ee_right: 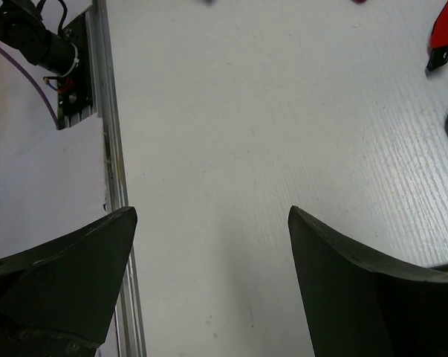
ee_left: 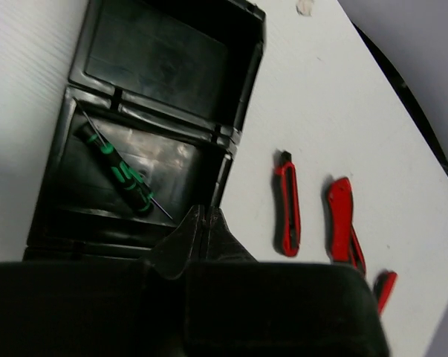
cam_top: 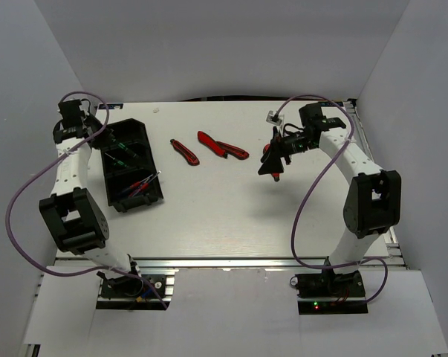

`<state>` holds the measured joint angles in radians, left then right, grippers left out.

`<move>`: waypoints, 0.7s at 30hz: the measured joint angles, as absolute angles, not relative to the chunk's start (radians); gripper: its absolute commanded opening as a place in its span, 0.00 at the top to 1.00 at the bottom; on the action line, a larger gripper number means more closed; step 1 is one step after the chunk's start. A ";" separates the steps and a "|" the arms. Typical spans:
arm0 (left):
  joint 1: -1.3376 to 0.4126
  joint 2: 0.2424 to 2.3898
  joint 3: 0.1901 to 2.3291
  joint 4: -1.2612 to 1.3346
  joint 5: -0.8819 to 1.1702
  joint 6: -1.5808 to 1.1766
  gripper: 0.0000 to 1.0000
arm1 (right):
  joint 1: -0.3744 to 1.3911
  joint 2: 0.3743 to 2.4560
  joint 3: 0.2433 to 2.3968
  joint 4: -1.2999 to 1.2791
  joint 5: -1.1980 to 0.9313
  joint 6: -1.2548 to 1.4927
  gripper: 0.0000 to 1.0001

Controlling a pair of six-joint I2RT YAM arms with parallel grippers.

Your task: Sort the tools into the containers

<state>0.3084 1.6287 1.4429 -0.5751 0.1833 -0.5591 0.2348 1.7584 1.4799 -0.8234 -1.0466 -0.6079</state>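
Observation:
Three black bins (cam_top: 117,181) stand end to end at the left. A black-green screwdriver (cam_top: 123,156) lies in the middle compartment, and it also shows in the left wrist view (ee_left: 119,172). Red-blue screwdrivers (cam_top: 143,184) lie in the near compartment. The far compartment (ee_left: 164,63) holds nothing. A red knife (cam_top: 184,151) and two more, touching each other, lie on the table mid-back; all show in the left wrist view, the single knife (ee_left: 287,212) left of the other two. My left gripper (cam_top: 99,138) is shut on another black-green screwdriver over the bins' far end (ee_left: 203,216). My right gripper (cam_top: 273,163) is open and empty (ee_right: 212,216), above the table beside a red tool (cam_top: 267,150).
The table's metal side rail (ee_right: 108,111) runs along the left of the right wrist view, with a cable and connector beyond it. Red tool parts (ee_right: 443,37) show at that view's right edge. White walls enclose the table on three sides.

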 measured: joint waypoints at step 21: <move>0.289 1.734 1.426 -0.485 0.046 -0.533 0.28 | 0.210 1.740 1.404 -0.730 -0.892 -0.570 0.11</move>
<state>0.2886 1.7340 1.4261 -0.4854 0.0460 -0.5335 0.2104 1.7401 1.4036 -0.7296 -0.8925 -0.5701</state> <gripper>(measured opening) 0.670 0.895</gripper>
